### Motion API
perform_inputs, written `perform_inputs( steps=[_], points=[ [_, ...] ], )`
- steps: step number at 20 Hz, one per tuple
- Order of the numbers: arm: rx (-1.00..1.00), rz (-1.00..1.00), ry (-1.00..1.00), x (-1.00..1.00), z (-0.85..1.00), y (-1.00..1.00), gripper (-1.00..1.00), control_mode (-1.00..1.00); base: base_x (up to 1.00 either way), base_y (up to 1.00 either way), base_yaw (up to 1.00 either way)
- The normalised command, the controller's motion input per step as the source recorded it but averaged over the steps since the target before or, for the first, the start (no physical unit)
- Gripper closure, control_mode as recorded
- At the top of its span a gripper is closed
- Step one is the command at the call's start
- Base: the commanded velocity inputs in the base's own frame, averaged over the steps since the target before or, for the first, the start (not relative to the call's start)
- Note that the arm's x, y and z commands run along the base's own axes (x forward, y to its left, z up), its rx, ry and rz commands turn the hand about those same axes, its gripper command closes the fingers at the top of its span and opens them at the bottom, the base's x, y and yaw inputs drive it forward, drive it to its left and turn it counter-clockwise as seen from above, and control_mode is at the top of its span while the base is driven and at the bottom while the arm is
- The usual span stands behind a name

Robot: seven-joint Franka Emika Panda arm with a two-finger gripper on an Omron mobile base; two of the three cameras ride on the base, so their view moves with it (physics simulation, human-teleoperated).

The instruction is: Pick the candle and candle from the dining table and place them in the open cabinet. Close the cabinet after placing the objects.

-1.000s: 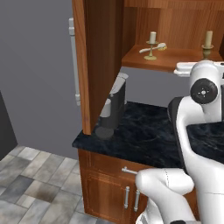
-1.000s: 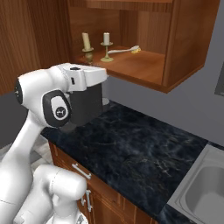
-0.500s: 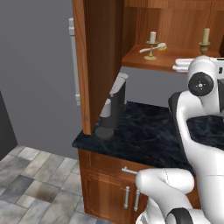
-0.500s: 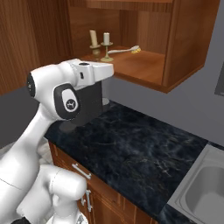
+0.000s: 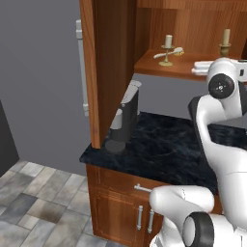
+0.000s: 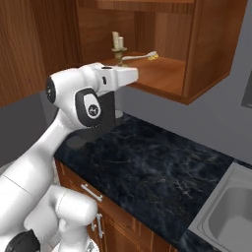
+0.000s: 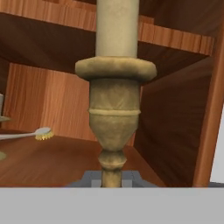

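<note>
The taper candle (image 7: 117, 100) is being pinched by the gripper (image 7: 112, 178) in front of the cabinet (image 6: 209, 59). 1 other candle (image 5: 167, 49) is being kept on the cabinet shelf.

Over the last second the arm (image 6: 93, 98) has swung toward the open cabinet (image 6: 206, 54), its wrist now closer to the front edge of the shelf (image 6: 157, 74). The taper candle (image 5: 226, 41) clamped in the closed gripper (image 7: 112, 177) has travelled with it. In the right base view it moved rightward, and now overlaps the short candle (image 6: 115, 40) already standing on the shelf. In the left base view it sits slightly further left.
</note>
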Motion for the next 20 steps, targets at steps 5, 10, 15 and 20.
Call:
perform_inputs(
  steps=[5, 10, 15, 20],
  points=[
    [0.0, 0.0, 0.0, 0.28, 0.0, -0.23, 1.0, -1.0, 0.0, 0.0, 0.0],
    [0.0, 0.0, 0.0, 0.28, 0.0, -0.21, 1.0, -1.0, 0.0, 0.0, 0.0],
    [0.0, 0.0, 0.0, 0.23, 0.0, -0.16, 1.0, -1.0, 0.0, 0.0, 0.0],
    [0.0, 0.0, 0.0, 0.22, 0.0, -0.12, 1.0, -1.0, 0.0, 0.0, 0.0]
  ],
)
